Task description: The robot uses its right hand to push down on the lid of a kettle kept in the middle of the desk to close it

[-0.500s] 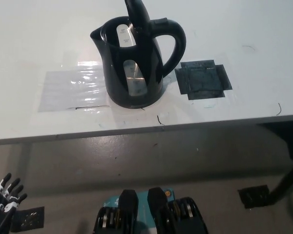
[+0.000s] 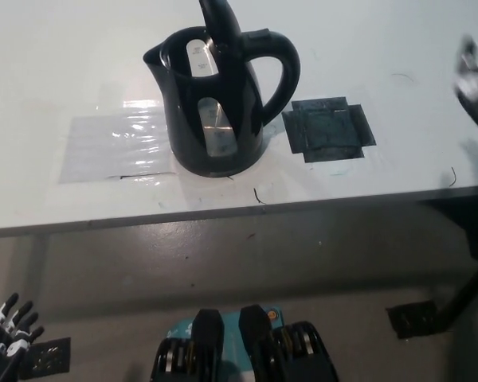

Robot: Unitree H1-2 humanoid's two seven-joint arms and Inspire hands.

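Observation:
A black electric kettle (image 2: pixel 215 103) stands on the white desk (image 2: pixel 80 72), spout to the left and handle to the right. Its lid (image 2: pixel 218 28) is tipped up, standing nearly upright over the open top. My black right hand (image 2: pixel 476 79) shows blurred at the far right edge above the desk, well apart from the kettle; I cannot tell how its fingers stand. My white left hand (image 2: pixel 6 338) hangs low at the bottom left, below the desk edge, fingers spread and holding nothing.
A dark taped square (image 2: pixel 328 129) lies on the desk right of the kettle. A clear plastic sheet (image 2: pixel 115 147) lies left of it. The desk's front edge (image 2: pixel 223 208) runs across the middle, with grey floor below.
My right hand has come into view at the right edge above the desk. The whole picture has shifted slightly; the kettle and lid stand as before.

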